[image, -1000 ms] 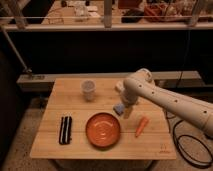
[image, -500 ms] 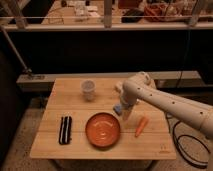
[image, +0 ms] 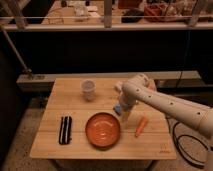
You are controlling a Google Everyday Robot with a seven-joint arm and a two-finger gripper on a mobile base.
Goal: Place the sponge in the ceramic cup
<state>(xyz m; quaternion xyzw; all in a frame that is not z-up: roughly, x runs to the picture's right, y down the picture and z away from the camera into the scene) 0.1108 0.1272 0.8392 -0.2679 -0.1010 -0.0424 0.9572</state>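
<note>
The white robot arm (image: 165, 102) sits a touch lower and further to picture-left than a second ago, its elbow sinking towards the wooden worktop (image: 150, 145). Everything on the worktop stays where it was.

The tool (image: 123, 113) hangs low over the worktop, tip pointing down, and the small soft light-blue sponge block (image: 117, 108) lies right at that tip, on its picture-left side. The sponge is on the wood, not in the cup. The jaws stand spread wide and nothing looks clamped. That fits a tool settling around a soft block before it squeezes.

The pale whitish-grey round ceramic cup (image: 88, 89) stands upright, up and to picture-left of the tool and well apart from it. Its mouth faces up, which should suit a drop from above.

The wide shallow orange plate (image: 102, 129) sits just below and to picture-left of the tool, its rim close to the sponge, so there's little room on that side. A small orange carrot-shaped piece (image: 141, 126) lies near the tool's other side. The black-and-white striped oblong object (image: 65, 130) rests far off beyond the plate, clear of any path to the cup.
</note>
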